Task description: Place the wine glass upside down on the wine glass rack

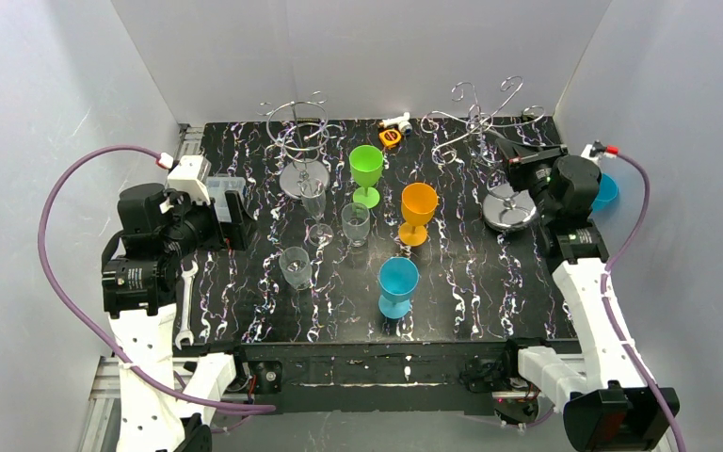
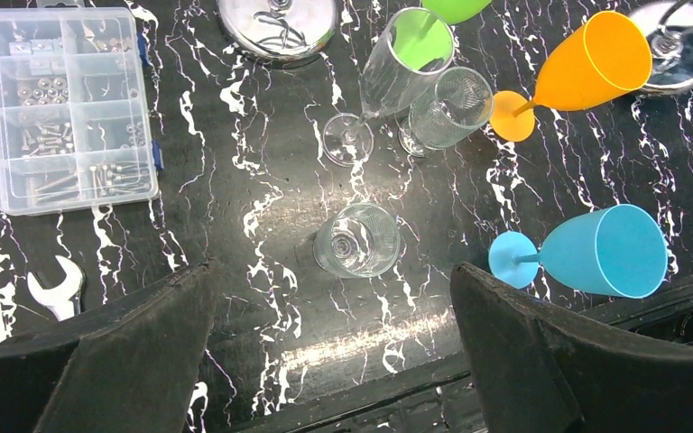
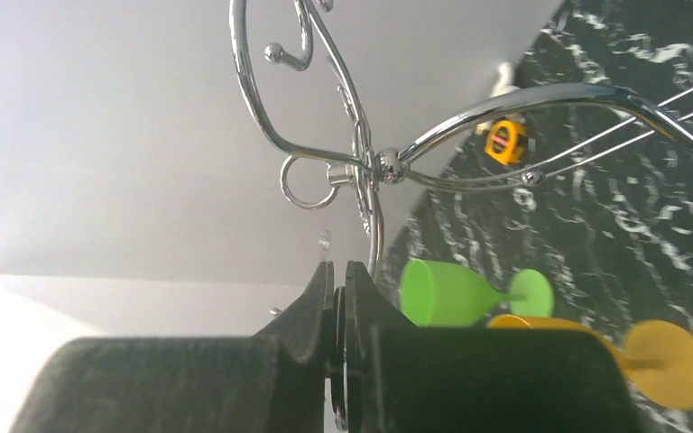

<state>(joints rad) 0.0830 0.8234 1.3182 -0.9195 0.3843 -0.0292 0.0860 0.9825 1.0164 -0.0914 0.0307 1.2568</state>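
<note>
Left wrist view shows the left gripper (image 2: pixel 334 280) with its fingers (image 2: pixel 135 352) spread as wide as they go, and nothing is held between them. Well beyond the fingertips, seen in the gap and a little toward the right finger, a clear wine glass (image 2: pixel 357 240) stands upright on the table (image 2: pixel 235 180), mouth up. It touches neither finger. Past the tip of the right finger lies the blue glass (image 2: pixel 600 251), seen on its side from this angle. Past the left finger sit the wrench (image 2: pixel 57 287) and, farther, the parts box (image 2: pixel 66 108).

Farther from the fingers, two more clear glasses (image 2: pixel 442 108) stand close together, with the orange glass (image 2: pixel 591 63) to their right and the green glass (image 1: pixel 366 168) behind. At the far end is the left rack (image 1: pixel 297 122). No glass hangs on its wire arms as far as the top view shows.

The right gripper (image 3: pixel 337 275) has its fingers pressed together; whether something thin sits between them cannot be told. The chrome post of the right rack (image 3: pixel 361 162) rises just beyond its fingertips, and this rack carries no glass either.

So the task seems to be at its beginning. No glass is grasped, none is turned over, none is hung. What is left: to close on the near clear glass, lift it, turn it upside down, and slide its foot onto a rack arm.
</note>
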